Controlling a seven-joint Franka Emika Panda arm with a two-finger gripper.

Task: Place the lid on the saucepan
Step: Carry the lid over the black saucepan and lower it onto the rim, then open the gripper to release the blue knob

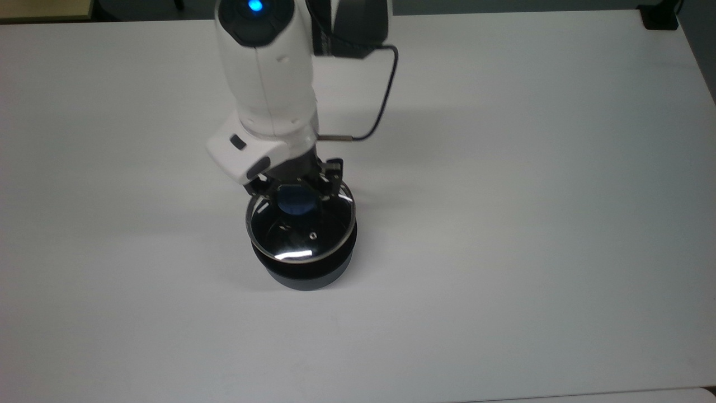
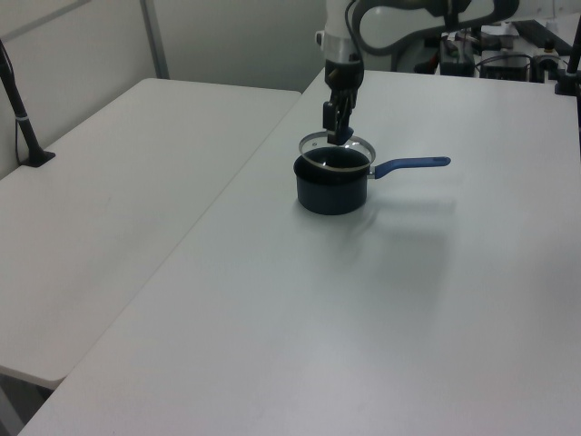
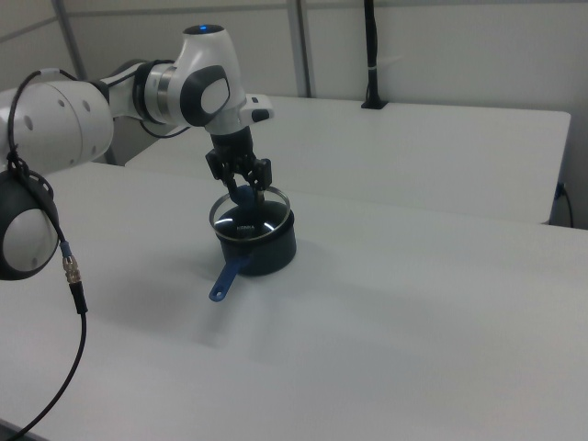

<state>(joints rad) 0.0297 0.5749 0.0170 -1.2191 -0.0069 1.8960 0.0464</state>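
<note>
The arm's two-finger hand grips the round clear glass, metal-rimmed lid by its blue knob, holding it just above the small dark blue-handled saucepan on the white worktop, presumably so the rim can seat squarely.
</note>
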